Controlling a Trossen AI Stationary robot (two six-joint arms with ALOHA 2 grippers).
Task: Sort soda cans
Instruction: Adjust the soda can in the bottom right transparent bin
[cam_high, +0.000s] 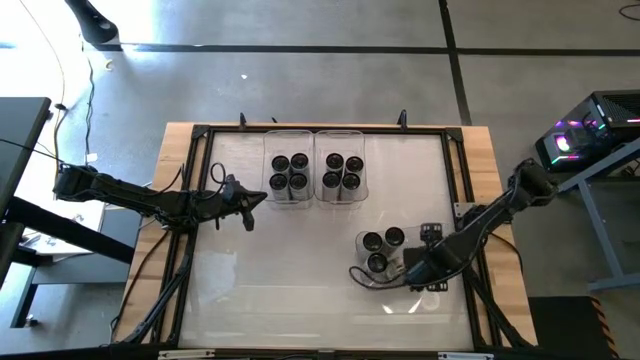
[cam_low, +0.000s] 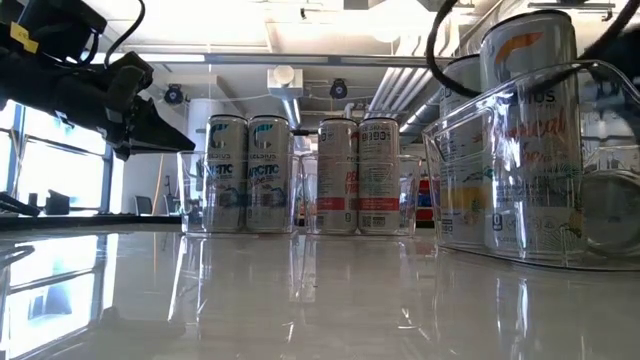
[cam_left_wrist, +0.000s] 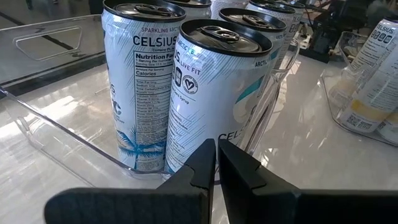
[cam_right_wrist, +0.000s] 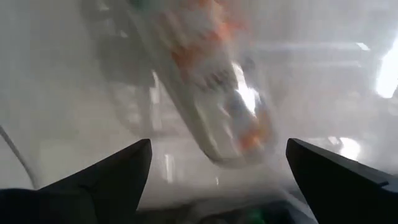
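Several silvery soda cans (cam_high: 289, 172) stand upright in a clear bin (cam_high: 268, 150) at the far middle of the table. Several more cans (cam_high: 342, 172) fill the clear bin (cam_high: 362, 150) beside it. Three cans (cam_high: 381, 248) stand in a third clear bin (cam_high: 355, 272) near the right. My left gripper (cam_high: 250, 208) is shut and hangs just left of the first bin's near corner; in its wrist view the gripper (cam_left_wrist: 216, 163) points at a can (cam_left_wrist: 217, 93) behind the bin wall. My right gripper (cam_high: 403, 270) is open at the third bin's near right side, and a can (cam_right_wrist: 217, 93) shows blurred ahead of it. My right gripper (cam_right_wrist: 217, 158) stands open close against the third bin's clear wall, pointing steeply down from the table's right. Its wrist view seems to look through the plastic, and I cannot tell whether a finger (cam_right_wrist: 118, 174) touches the wall.
A black rail frame (cam_high: 200, 135) borders the glossy white table top, with wooden edges outside it. Free room lies on the near left part of the table (cam_high: 270, 290). A lit computer case (cam_high: 585, 135) stands off the table to the right.
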